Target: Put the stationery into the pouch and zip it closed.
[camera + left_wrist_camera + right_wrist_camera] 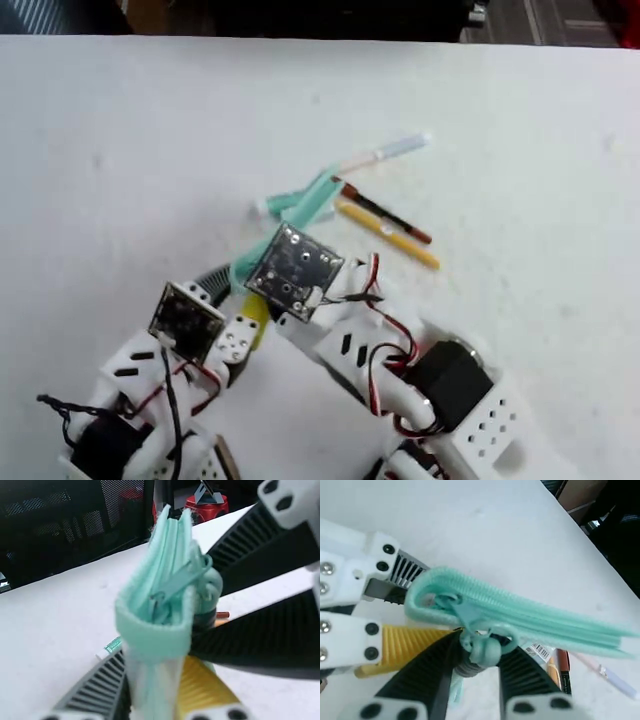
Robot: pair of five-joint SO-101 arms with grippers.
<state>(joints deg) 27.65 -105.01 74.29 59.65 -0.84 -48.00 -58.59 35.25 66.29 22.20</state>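
Over the white bench (120, 130) the teal pouch (520, 615) is held zip-up, one end clamped in the left hand (150, 680), the right hand (477, 657) pinching its zip pull (481, 647) — zipping now risks shutting out the pens (385, 215) lying beside it, apparently outside.

Pouch (305, 205) at mid-surface (120, 150), its near end between the left gripper's (152, 685) jaws. The right gripper (476, 662) is just beside it, with the zipper pull (481, 650) between its jaws. Pens (385, 213) lie on the surface just right of the pouch's far end.
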